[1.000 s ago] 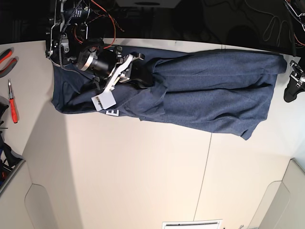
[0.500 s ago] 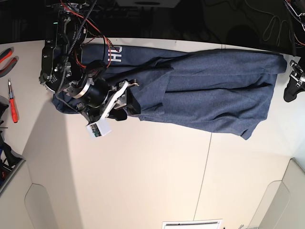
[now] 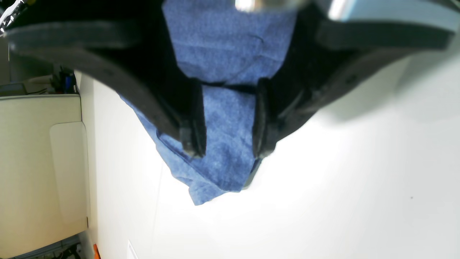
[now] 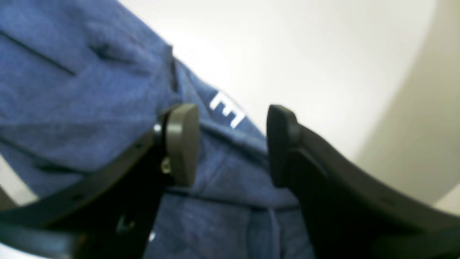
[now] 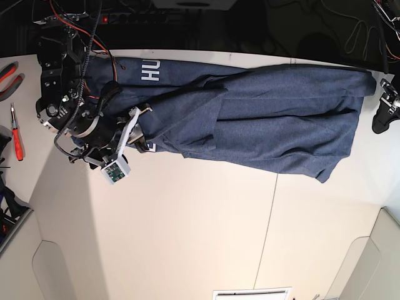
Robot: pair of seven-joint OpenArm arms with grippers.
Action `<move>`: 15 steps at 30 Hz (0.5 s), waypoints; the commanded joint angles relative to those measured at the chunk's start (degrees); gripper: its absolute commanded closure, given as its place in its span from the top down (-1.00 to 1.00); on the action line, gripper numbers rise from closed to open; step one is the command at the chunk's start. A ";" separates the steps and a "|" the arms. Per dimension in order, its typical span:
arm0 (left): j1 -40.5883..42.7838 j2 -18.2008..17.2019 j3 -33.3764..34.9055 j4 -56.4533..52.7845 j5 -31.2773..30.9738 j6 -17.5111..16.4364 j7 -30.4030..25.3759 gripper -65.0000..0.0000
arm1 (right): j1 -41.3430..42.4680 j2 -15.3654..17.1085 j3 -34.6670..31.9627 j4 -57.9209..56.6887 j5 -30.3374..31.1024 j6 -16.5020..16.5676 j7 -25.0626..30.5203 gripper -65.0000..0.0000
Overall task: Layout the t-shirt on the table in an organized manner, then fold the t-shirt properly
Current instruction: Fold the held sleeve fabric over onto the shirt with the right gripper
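The t-shirt [image 5: 262,112] lies stretched across the worktop [image 5: 187,225]; right tool [image 4: 231,144], jaws apart, straddles its lettered edge at left, seemingly to tug it flat; left tool [image 3: 226,144], also open and empty, hovers by the far-right hem.

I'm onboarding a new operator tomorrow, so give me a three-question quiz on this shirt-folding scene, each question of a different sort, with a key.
1. True or false: the heathered navy-blue cotton t-shirt lies fully flat in a single layer on the off-white matte table.
2. Multiple choice: in the base view, where is the white block lettering? A) near the shirt's left end, B) at its right end, C) nowhere in sight.
3. Fill in: the right gripper has its jaws ____, with shirt fabric seen between them.

Key:
1. False; it shows overlapping folds.
2. A.
3. Open. The left gripper is open too, at the shirt's other end.
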 commanded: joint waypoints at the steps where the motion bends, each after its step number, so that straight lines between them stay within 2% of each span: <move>1: -0.17 -1.29 -0.28 0.96 -1.44 -0.76 -0.81 -0.22 | 1.22 0.31 0.17 -0.02 -0.35 -0.04 1.22 -0.06; 12: -0.17 -1.29 -0.28 0.96 -1.44 -0.76 -0.81 -0.22 | 5.81 0.28 0.13 -10.47 -0.50 -0.04 0.66 -0.07; 14: -0.17 -1.29 -0.28 0.96 -1.44 -0.76 -0.81 -0.22 | 5.77 0.31 0.13 -10.91 -0.50 -0.04 0.20 -0.20; 15: -0.17 -1.29 -0.28 0.96 -1.44 -0.76 -0.81 -0.22 | 5.79 0.31 0.13 -10.88 -0.48 -0.04 -0.63 -0.36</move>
